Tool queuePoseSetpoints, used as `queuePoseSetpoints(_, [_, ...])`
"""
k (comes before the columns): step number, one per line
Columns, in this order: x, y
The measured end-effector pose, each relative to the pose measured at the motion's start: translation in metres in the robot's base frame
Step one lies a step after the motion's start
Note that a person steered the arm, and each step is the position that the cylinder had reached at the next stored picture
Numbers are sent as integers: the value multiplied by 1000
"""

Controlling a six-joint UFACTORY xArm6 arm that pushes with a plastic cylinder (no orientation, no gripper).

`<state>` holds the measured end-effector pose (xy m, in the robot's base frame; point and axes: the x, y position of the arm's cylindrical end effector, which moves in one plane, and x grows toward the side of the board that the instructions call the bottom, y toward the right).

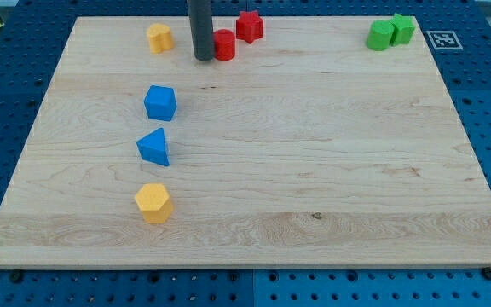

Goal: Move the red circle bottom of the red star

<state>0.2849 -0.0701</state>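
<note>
The red circle (225,43) lies near the view's top edge of the wooden board (314,170). The red star (249,26) sits just up and to the right of it, almost touching. My dark rod comes down from the view's top and my tip (203,58) rests on the board right against the red circle's left side.
A yellow block (159,37) lies left of my tip. A blue cube (160,102), a blue triangle (154,147) and a yellow hexagon (153,203) run down the view's left. Two green blocks (390,31) sit at the top right.
</note>
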Motion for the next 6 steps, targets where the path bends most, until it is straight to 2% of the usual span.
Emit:
queuePoseSetpoints(2, [-10,18])
queuePoseSetpoints(6, [-2,47])
